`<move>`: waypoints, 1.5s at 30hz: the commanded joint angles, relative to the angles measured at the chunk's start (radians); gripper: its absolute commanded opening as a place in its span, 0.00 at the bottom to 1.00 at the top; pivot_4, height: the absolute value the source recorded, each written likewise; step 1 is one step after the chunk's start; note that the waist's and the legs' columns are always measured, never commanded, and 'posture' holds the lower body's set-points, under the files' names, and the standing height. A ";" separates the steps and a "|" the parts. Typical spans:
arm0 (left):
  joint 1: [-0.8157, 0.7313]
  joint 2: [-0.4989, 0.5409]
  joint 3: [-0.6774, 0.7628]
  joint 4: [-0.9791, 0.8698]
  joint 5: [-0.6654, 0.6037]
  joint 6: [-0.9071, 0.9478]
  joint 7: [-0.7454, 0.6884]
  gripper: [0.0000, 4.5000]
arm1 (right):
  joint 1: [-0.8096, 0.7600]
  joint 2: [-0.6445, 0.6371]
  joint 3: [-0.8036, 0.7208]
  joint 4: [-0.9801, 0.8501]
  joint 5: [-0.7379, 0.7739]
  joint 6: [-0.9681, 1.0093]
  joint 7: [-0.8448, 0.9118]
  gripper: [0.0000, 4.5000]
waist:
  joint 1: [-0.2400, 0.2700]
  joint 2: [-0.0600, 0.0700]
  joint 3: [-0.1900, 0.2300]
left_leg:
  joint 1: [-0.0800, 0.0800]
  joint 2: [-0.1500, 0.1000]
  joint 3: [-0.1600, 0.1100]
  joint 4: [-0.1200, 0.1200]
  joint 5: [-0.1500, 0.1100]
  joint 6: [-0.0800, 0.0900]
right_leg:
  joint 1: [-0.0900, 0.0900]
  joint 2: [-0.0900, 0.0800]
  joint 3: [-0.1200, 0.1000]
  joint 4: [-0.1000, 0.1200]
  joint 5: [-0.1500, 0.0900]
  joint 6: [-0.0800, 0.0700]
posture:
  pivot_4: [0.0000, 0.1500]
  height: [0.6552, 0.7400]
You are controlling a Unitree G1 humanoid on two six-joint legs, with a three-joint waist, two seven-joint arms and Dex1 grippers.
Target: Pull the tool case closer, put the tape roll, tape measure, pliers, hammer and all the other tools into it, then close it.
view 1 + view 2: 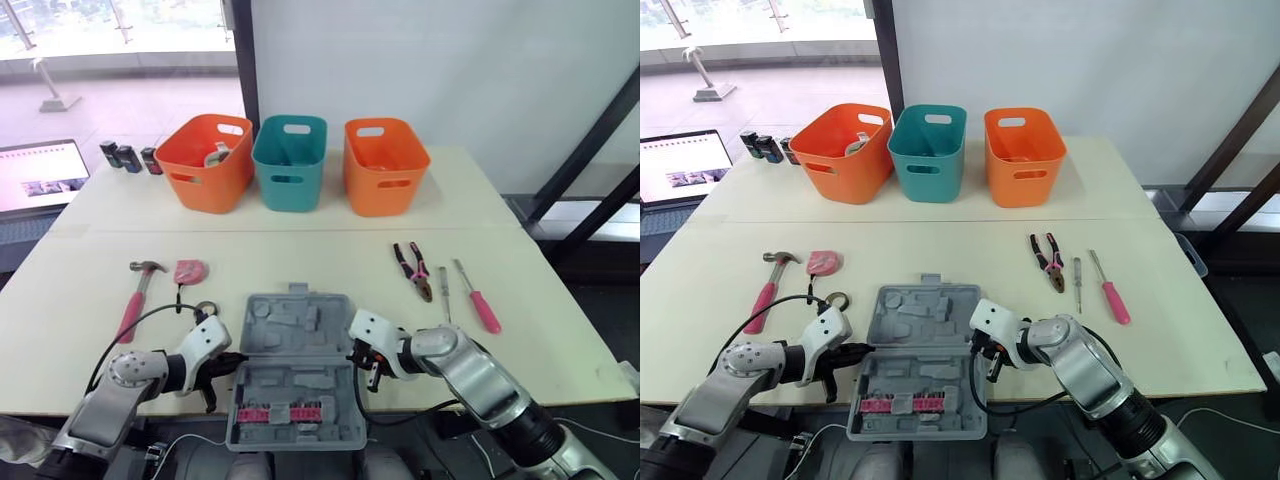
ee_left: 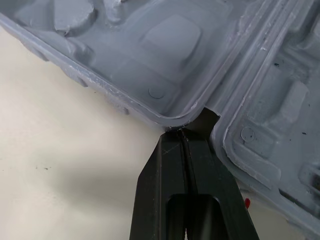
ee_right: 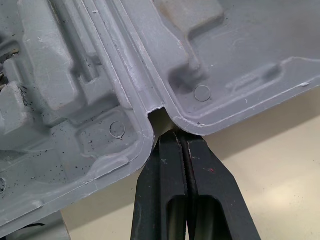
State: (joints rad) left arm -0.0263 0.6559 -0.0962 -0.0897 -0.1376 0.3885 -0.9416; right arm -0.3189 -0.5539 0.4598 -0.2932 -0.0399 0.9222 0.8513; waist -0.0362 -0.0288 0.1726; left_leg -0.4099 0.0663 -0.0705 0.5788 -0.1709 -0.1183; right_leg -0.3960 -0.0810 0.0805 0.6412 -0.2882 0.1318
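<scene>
A: Cream worktop (image 1: 60,300), matt and smooth. What sits nearest?
B: Grey moulded-plastic tool case (image 1: 290,370), open flat at the near edge. Its hinge line runs left to right and its handle is on the far side. Both forearms angle inward toward it, one on each side.
A: And the claws?
B: Left claw (image 2: 186,132) has its black fingers pressed together, tips at the hinge notch. Right claw (image 3: 182,132) is the same at the opposite notch.
A: Farther out?
B: Pink-handled hammer (image 1: 138,293), head at its far end, beside a pink tape measure (image 1: 189,270). On the right, black-and-pink pliers (image 1: 415,268), handles pointing away, and a pink-handled screwdriver (image 1: 478,297) lying near-to-far. Beyond, an orange plastic bin (image 1: 205,165), a teal plastic bin (image 1: 290,165) and a second orange plastic bin (image 1: 384,170) stand in a row.
</scene>
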 commanded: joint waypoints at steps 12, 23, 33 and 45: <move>-0.060 -0.079 -0.104 -0.042 0.000 0.052 -0.007 0.00 | 0.030 -0.061 -0.032 0.028 0.032 0.011 -0.030 0.01 | 0.026 0.000 -0.001 | -0.001 -0.001 0.000 0.000 0.000 0.000 | 0.004 0.000 0.000 -0.011 0.003 -0.003 | 1.00 1.00; -0.065 -0.090 -0.121 -0.029 0.013 0.067 -0.001 0.00 | 0.059 -0.095 -0.048 -0.001 0.053 0.028 -0.038 0.01 | 0.026 0.000 -0.001 | -0.001 -0.002 0.000 0.000 0.000 0.001 | 0.004 -0.001 0.000 -0.012 0.003 -0.003 | 1.00 1.00; -0.067 -0.058 -0.082 0.014 0.021 0.062 0.018 0.00 | 0.063 -0.096 -0.044 0.014 0.066 0.032 -0.055 0.01 | 0.021 0.000 -0.001 | -0.001 -0.002 0.000 0.000 -0.001 0.001 | 0.004 -0.001 0.000 -0.012 0.003 -0.003 | 1.00 1.00; -0.008 0.075 0.025 0.036 0.013 0.002 0.026 0.00 | 0.094 -0.168 -0.142 0.016 0.095 -0.024 -0.055 0.01 | 0.017 0.000 -0.001 | -0.001 -0.001 0.000 -0.001 -0.001 0.000 | 0.002 -0.001 0.000 -0.012 0.003 -0.003 | 1.00 1.00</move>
State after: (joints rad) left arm -0.0531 0.7037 -0.1156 -0.0807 -0.1289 0.3865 -0.9225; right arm -0.2469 -0.6926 0.3525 -0.3019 0.0560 0.8985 0.8040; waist -0.0196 -0.0293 0.1721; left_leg -0.4105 0.0650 -0.0705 0.5773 -0.1720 -0.1180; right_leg -0.3945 -0.0822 0.0806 0.6286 -0.2856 0.1284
